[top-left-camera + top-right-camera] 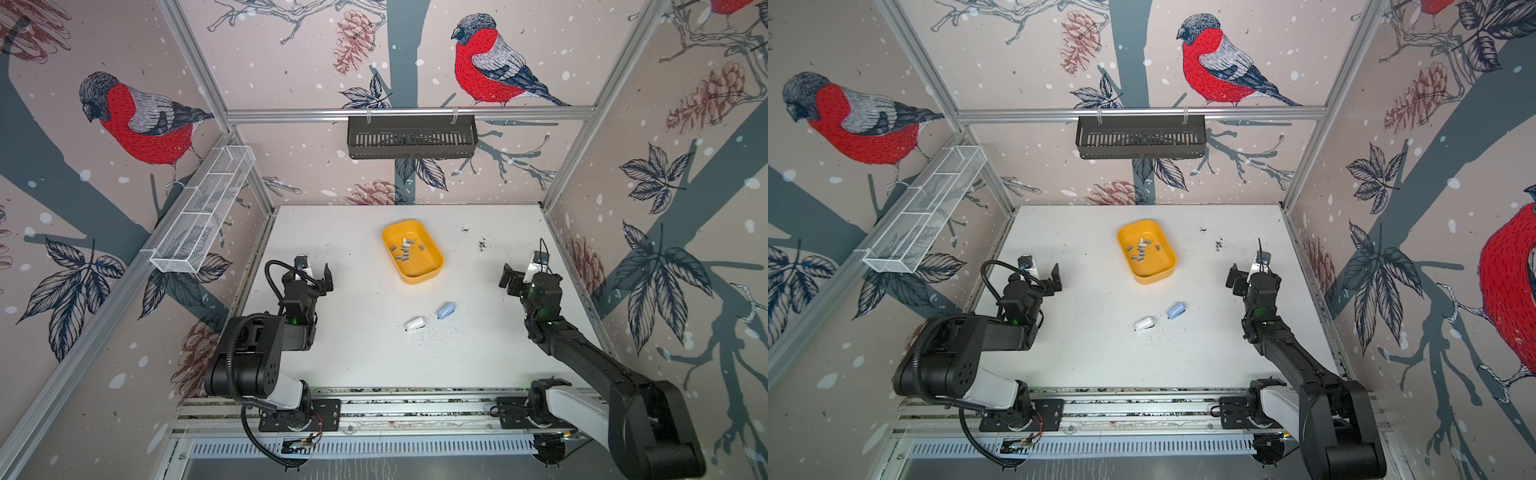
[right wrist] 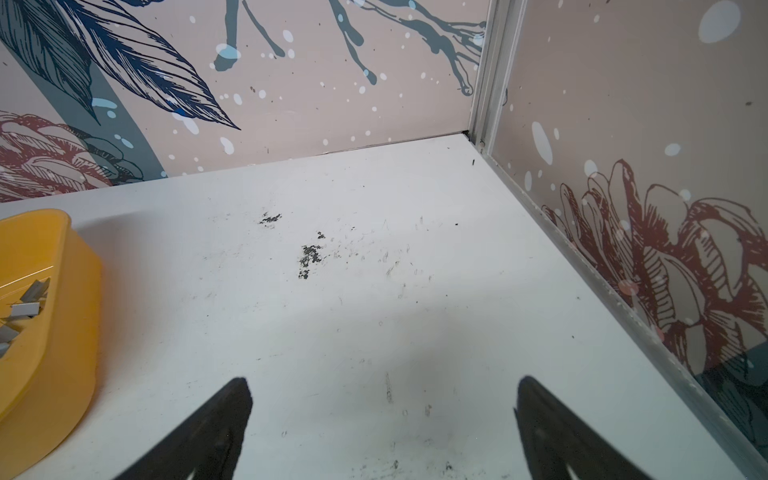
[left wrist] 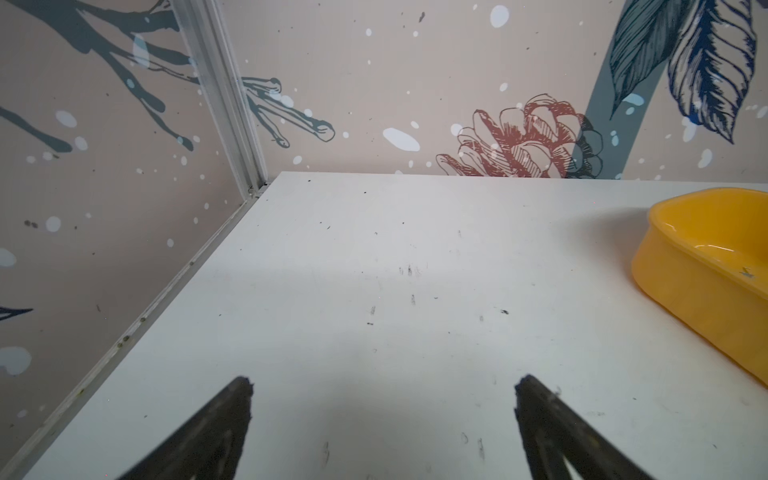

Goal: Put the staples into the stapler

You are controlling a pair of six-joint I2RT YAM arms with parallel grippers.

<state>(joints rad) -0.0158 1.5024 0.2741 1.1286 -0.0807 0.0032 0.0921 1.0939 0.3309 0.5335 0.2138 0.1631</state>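
Several small grey staples (image 1: 405, 249) (image 1: 1142, 250) lie loose in a yellow tray (image 1: 432, 272) (image 1: 1165, 276) at the middle back of the white table. In the right wrist view the staples (image 2: 29, 299) show inside the tray (image 2: 62, 332). In front of the tray lie two small staplers, one white (image 1: 414, 323) (image 1: 1145, 323) and one light blue (image 1: 445, 310) (image 1: 1176, 310). My left gripper (image 1: 316, 270) (image 1: 1042, 270) (image 3: 382, 386) hovers open at the left, well away from the tray (image 3: 685, 299). My right gripper (image 1: 524, 268) (image 1: 1248, 270) (image 2: 382, 386) hovers open at the right. Both hold nothing.
A black slotted basket (image 1: 411, 137) hangs on the back rail and a white wire basket (image 1: 203, 208) on the left wall. Patterned walls close in three sides of the table. Dark scuff marks (image 2: 309, 257) speckle the table at the back right.
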